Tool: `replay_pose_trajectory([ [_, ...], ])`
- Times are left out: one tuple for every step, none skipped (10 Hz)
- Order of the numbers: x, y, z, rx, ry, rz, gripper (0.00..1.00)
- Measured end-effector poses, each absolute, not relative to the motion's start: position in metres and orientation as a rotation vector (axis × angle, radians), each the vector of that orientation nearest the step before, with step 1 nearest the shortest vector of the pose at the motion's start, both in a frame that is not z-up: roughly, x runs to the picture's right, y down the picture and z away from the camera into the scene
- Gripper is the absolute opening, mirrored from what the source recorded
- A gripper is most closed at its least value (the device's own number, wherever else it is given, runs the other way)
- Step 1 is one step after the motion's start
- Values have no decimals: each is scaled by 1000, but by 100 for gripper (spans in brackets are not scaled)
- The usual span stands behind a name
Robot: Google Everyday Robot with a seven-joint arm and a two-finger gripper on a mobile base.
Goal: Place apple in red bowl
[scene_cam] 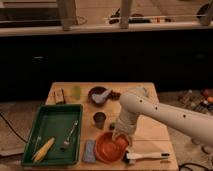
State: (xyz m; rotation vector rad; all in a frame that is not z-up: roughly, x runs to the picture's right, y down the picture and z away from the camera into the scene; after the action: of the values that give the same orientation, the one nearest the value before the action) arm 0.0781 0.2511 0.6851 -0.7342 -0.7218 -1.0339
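Observation:
The red bowl (106, 148) is a wide, shallow orange-red dish near the front edge of the wooden table (150, 100). My white arm reaches in from the right and bends down. The gripper (122, 141) at its end hangs over the bowl's right rim, mostly covered by the wrist. I cannot make out the apple. It is either hidden under the wrist and gripper or blends in with the bowl's colour.
A metal cup (100, 119) stands just behind the bowl. A dark brown bowl (98, 95) with a pale utensil and dark berries (115, 94) sit further back. A green tray (50, 125) holds a fork and a yellow item on the left. A blue sponge (89, 150) and a white-handled brush (148, 156) flank the bowl.

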Motion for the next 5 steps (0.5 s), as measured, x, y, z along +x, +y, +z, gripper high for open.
replay_pose_trajectory([
  [78,252,685,-735,-724,-1036,0],
  [74,251,687,-740,-728,-1043,0],
  [65,251,689,-745,-737,-1054,0],
  [60,251,691,-752,-743,-1062,0],
  [54,252,693,-760,-749,-1072,0],
])
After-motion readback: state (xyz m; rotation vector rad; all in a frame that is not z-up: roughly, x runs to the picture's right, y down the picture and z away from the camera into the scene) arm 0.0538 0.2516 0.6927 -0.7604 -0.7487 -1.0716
